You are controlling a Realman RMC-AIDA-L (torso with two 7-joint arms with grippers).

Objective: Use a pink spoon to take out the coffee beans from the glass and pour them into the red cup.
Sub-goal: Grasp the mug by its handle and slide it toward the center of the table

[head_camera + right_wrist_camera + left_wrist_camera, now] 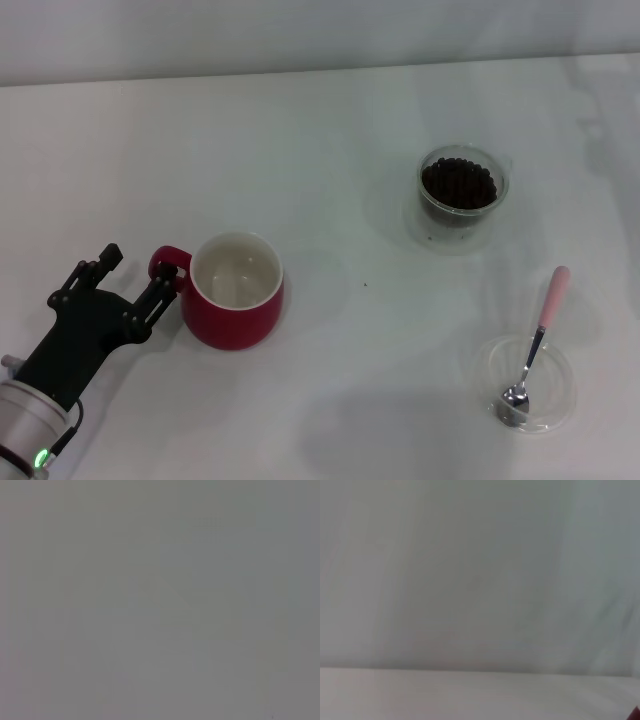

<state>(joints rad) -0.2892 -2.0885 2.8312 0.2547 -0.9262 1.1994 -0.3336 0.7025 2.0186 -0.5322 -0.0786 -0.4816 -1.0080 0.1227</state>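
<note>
The red cup (236, 292) stands upright at the front left of the white table, its white inside showing no beans, its loop handle (166, 264) pointing left. My left gripper (138, 272) is open right beside that handle, one finger (163, 291) touching or nearly touching it. A sliver of red (635, 714) shows at the corner of the left wrist view. The glass (463, 187) stands at the back right, holding a heap of coffee beans (458, 182). The pink spoon (538, 335) lies at the front right with its metal bowl resting in a dish. My right gripper is out of view.
A flat shallow clear dish (550, 397) sits at the front right under the spoon's bowl. The white table (350, 130) runs to a pale wall at the back. The right wrist view shows only plain grey.
</note>
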